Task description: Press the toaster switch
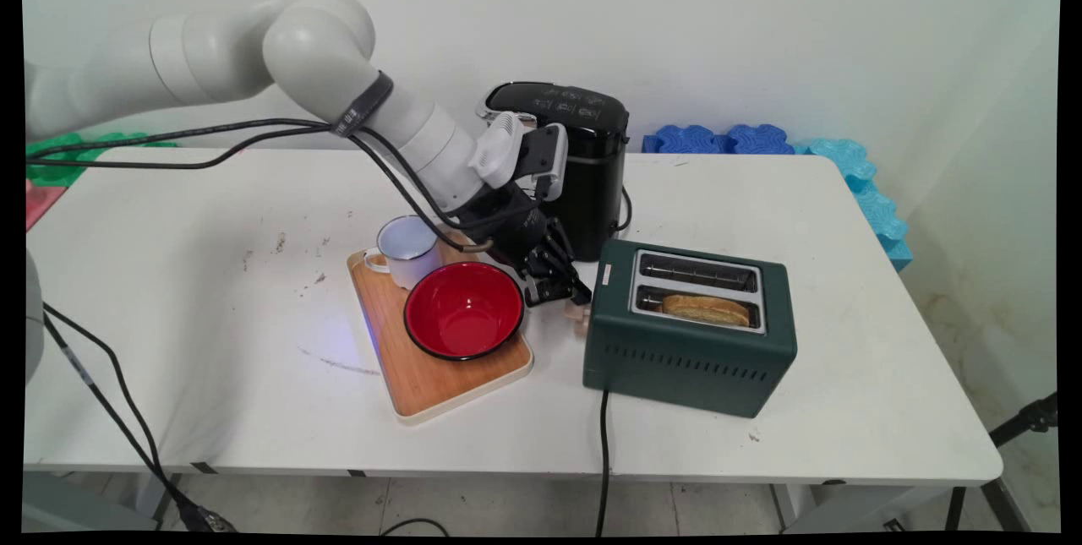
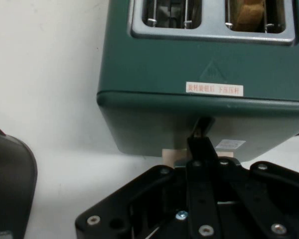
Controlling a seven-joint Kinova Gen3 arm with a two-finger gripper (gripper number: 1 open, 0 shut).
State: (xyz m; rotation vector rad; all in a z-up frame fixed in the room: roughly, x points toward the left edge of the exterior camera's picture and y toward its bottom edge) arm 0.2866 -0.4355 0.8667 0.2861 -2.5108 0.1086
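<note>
The gripper [image 1: 568, 298] is seen pressed against the left end of the green toaster [image 1: 689, 351], fingers drawn together at its lever [image 2: 201, 130] (whether the lever is pinched cannot be told). A bread slice [image 1: 706, 309] sits in the toaster's nearer slot; a red bowl [image 1: 463, 309] and white mug [image 1: 407, 250] rest on a wooden board [image 1: 439, 380] just beside
</note>
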